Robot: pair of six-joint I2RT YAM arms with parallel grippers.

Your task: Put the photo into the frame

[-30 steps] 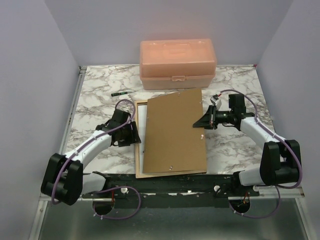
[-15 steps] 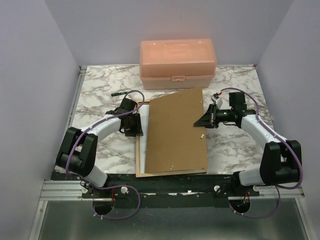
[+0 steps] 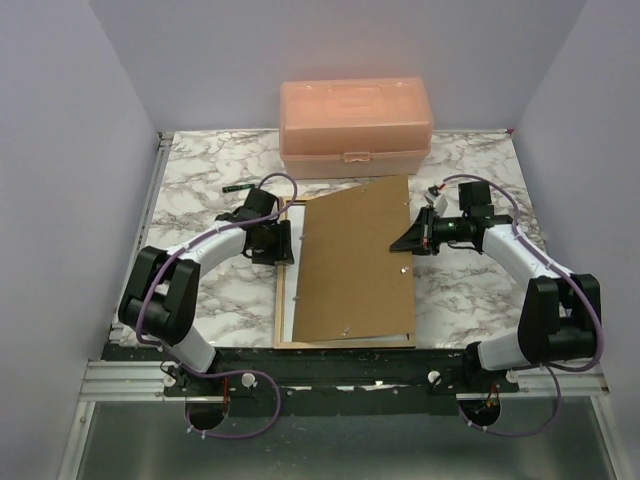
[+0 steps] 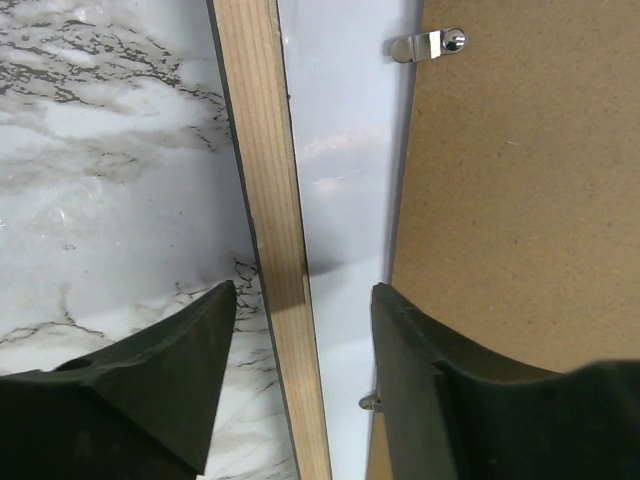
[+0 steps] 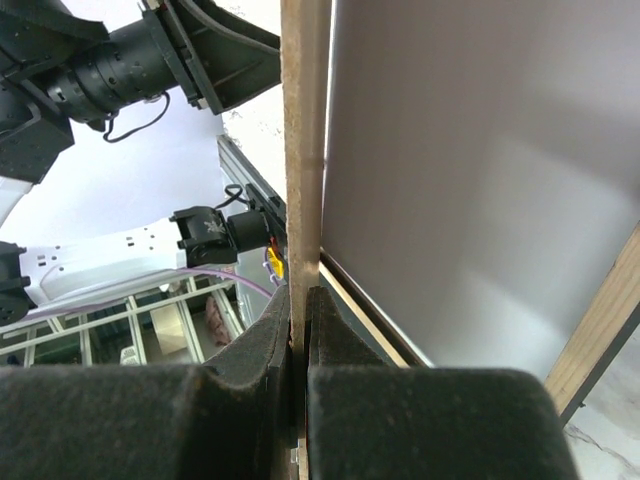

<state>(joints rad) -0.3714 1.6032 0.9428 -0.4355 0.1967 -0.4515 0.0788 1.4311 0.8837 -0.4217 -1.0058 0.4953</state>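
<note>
Marbled table (image 3: 200, 190), picture frame lying back-up by its near edge.
Left gripper (image 3: 281, 242) stands partly open astride the frame (image 4: 262, 150), over its pale wooden left rail. Inside it, the photo (image 4: 345, 150) shows a plain white strip. A brown backing panel (image 3: 355, 260) sits askew on top, and the right gripper (image 3: 405, 243) pinches its right edge.

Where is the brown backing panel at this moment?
In the top view the brown backing panel lies askew over the frame at the middle of the table, below the pink box; the right gripper is shut on its right edge.
</note>
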